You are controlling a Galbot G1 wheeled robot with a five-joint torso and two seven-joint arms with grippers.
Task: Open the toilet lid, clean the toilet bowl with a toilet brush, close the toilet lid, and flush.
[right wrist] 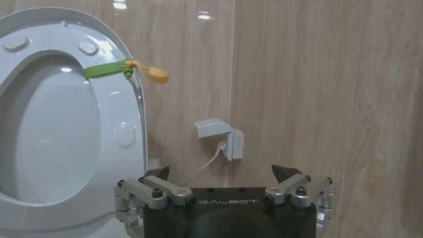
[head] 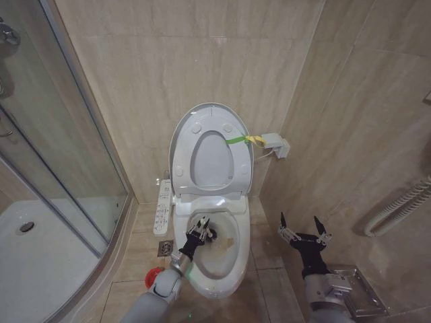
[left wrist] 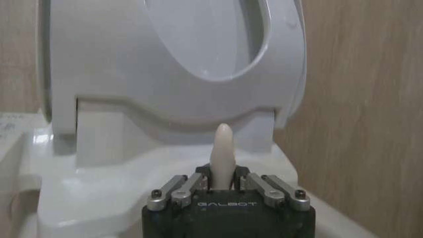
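1. My left claw [head: 199, 227] is closed on the toilet brush [left wrist: 221, 154], its white handle between the fingers, over the toilet bowl [head: 237, 266] near the stain.
2. My right claw [head: 304, 231] hangs wide open and empty, right of the bowl.
3. The toilet lid [head: 183, 138] stands upright against the far wall, its strap [head: 244, 140] on its right edge.

- A bathroom is being shown, walled and floored in beige tile [head: 202, 60].
- A toilet bowl [head: 232, 266] is being flanked by a glass shower enclosure [head: 47, 155] and white shower tray [head: 40, 259].
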